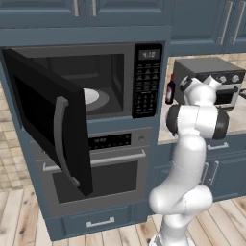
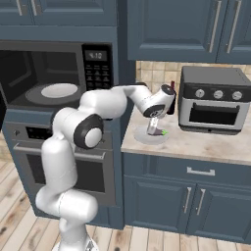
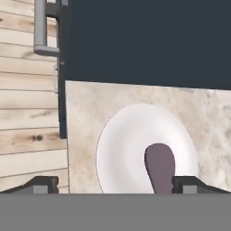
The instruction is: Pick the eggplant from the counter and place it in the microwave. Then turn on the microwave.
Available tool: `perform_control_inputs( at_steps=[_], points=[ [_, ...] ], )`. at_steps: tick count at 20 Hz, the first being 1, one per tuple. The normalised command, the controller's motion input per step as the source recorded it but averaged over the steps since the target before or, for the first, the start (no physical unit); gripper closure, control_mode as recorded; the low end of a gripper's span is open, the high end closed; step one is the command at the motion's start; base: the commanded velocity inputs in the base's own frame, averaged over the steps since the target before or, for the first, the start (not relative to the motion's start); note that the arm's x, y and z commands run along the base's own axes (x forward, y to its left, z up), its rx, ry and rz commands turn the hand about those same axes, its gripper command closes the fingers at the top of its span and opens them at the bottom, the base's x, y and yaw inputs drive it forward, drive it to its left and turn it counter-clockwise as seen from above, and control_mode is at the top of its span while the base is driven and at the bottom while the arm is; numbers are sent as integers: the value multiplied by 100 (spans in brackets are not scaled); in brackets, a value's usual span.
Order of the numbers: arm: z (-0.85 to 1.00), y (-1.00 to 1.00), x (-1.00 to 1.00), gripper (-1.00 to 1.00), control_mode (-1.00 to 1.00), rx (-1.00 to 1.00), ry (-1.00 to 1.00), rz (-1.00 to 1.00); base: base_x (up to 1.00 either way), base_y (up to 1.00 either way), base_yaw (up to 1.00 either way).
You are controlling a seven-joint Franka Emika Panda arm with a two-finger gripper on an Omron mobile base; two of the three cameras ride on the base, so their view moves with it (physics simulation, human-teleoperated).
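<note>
1. Black and large, the microwave (image 1: 96, 81) in the left base view stands with its door (image 1: 50, 120) swung wide to the left, a white plate (image 1: 91, 96) bare inside. A steel wall oven (image 1: 96, 168) sits below it. To the right, the white arm (image 1: 192, 144) covers much of the table (image 1: 238, 120); a dark red bottle (image 1: 170, 90) and a grey toaster oven (image 1: 211, 79) stand behind it.
2. In the right base view, the arm reaches over the table's left end, where the pincer (image 2: 156, 128) points down onto a white plate (image 2: 147, 138) near the front left corner. A bit of the eggplant's green cap (image 2: 165, 132) shows just beside the fingers. The toaster oven (image 2: 215, 100) stands at the back, apart from the plate.
3. In the hand view, the dark purple eggplant (image 3: 160, 169) lies on the plate (image 3: 122, 149), close to the table's edge (image 3: 67, 135). The pincer's fingertips (image 3: 43, 184) stand wide apart, one touching or just beside the eggplant; nothing is clamped.
</note>
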Motion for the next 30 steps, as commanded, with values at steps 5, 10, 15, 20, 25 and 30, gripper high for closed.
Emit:
perform_control_inputs(
  at_steps=[5, 10, 15, 20, 25, 30],
  points=[
    [-8, -5, 17, -100, -100, 0, 0, 0, 0, 0, 0],
    [-14, -3, 16, -100, -100, 0, 0, 0, 0, 0, 0],
    [-16, -4, 16, -100, -100, 0, 0, 0, 0, 0, 0],
    [-16, -6, 15, -100, -100, 0, 0, 0, 0, 0, 0],
    [-14, -8, 15, -100, -100, 0, 0, 0, 0, 0, 0],
    [-14, -5, 16, -100, -100, 0, 0, 0, 0, 0, 0]
  ],
)
